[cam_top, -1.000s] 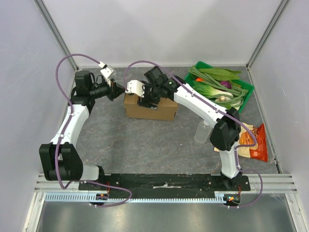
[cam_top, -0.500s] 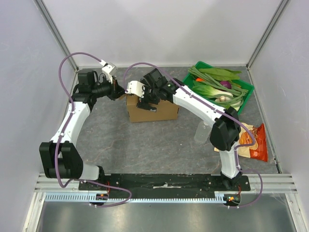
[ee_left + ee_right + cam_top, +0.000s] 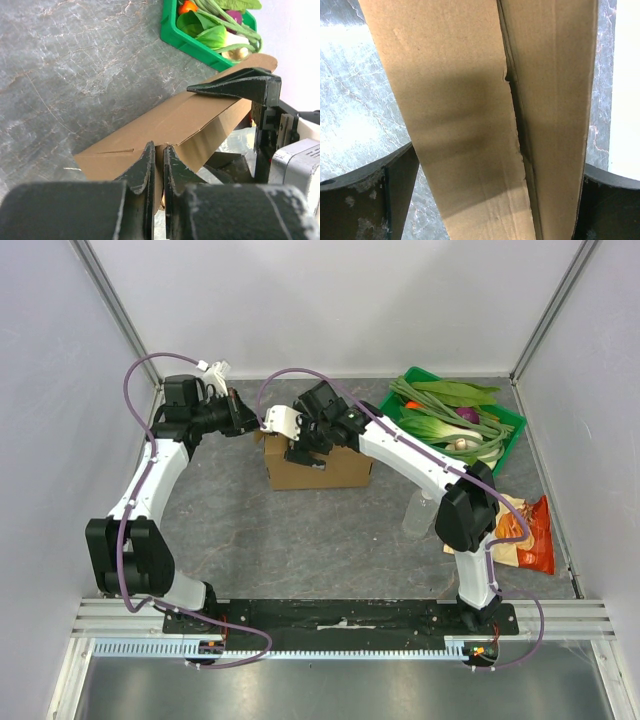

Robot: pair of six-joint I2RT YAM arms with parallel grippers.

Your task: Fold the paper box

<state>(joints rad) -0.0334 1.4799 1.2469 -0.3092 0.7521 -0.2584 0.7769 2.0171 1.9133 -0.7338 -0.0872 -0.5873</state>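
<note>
The brown paper box (image 3: 330, 470) stands at the back middle of the table, partly folded. My left gripper (image 3: 250, 424) is at its left top corner. In the left wrist view the left gripper (image 3: 157, 148) is shut on a thin cardboard flap of the paper box (image 3: 165, 117). My right gripper (image 3: 305, 445) reaches down over the box top from the right. In the right wrist view the paper box (image 3: 465, 100) fills the space between the widely spread fingers (image 3: 395, 192) of the right gripper (image 3: 495, 200), which is open. One right finger (image 3: 240, 85) shows above the box edge.
A green crate (image 3: 510, 425) of vegetables sits at the back right. A clear plastic bottle (image 3: 418, 512) lies beside the right arm, and an orange snack bag (image 3: 528, 535) lies near the right wall. Grey walls enclose the table on three sides.
The left gripper has barely moved, still pinching the flap. The box has shifted a little to the right. The right jaws have spread wider.
</note>
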